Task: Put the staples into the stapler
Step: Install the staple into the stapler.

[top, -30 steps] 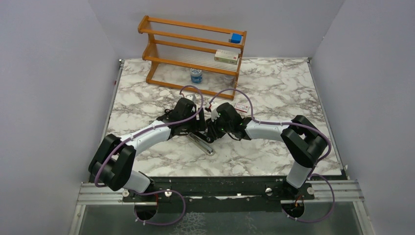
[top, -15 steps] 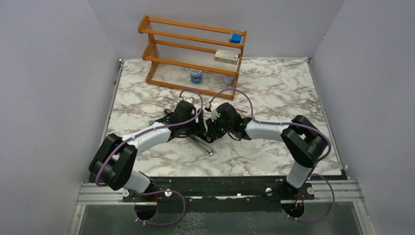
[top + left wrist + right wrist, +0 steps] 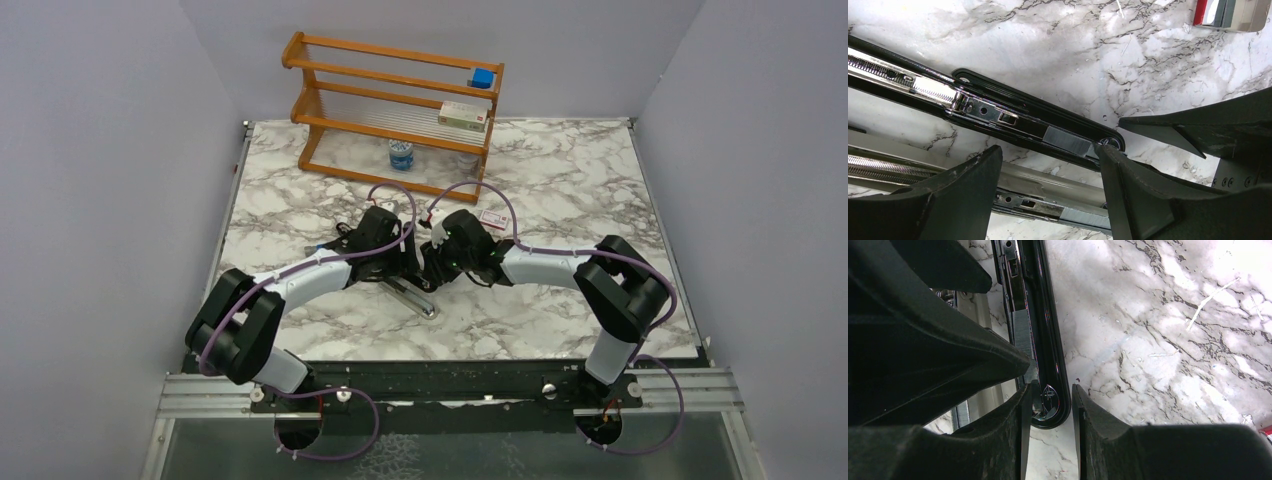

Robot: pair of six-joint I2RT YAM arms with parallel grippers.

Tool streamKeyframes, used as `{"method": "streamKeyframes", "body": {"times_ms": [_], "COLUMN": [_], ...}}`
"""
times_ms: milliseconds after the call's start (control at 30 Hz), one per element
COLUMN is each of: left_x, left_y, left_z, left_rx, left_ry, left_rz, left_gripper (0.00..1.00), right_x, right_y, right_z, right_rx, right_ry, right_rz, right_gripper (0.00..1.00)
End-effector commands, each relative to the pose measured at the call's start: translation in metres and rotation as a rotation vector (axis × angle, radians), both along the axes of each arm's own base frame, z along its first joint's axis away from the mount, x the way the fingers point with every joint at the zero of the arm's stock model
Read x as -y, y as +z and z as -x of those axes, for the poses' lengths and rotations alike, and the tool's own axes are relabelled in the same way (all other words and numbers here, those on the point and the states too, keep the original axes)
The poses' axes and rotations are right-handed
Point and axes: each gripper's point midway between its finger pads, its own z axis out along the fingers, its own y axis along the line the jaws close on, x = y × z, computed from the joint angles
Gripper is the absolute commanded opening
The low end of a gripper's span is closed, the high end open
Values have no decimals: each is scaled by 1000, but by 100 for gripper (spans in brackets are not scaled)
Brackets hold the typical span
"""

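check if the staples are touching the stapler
Touching. The left wrist view shows the staples lying seated inside the open channel of the stapler, with no marble visible between them.

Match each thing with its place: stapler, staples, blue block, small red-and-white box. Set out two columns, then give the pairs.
Things
1 stapler
2 staples
3 blue block
4 small red-and-white box

Places
A top tier of the wooden rack
B inside the stapler's metal channel
C on the marble table, just beyond the right arm
D opened out at the table's middle

Pairs: 1-D, 2-B, 3-A, 4-C
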Motion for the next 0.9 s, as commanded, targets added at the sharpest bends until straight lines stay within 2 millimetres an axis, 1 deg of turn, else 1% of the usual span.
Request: {"method": "streamKeyframes", "body": {"times_ms": [0, 500, 867], "left_x": [0, 3, -2], "left_y": [-9, -17, -21], "left_z": [6, 12, 9], "left_rx": [-16, -26, -30], "left_ry": [-27, -51, -30], "left_rz": [-14, -33, -64], "left_gripper": [74, 70, 67], "right_x": [23, 24, 26], "right_y": [-28, -28, -30], "right_z": [9, 9, 10], "right_rx": [-45, -46, -49], "right_ry": [-21, -25, -27], "right_rz": [110, 113, 119], "right_gripper": [37, 37, 38]}}
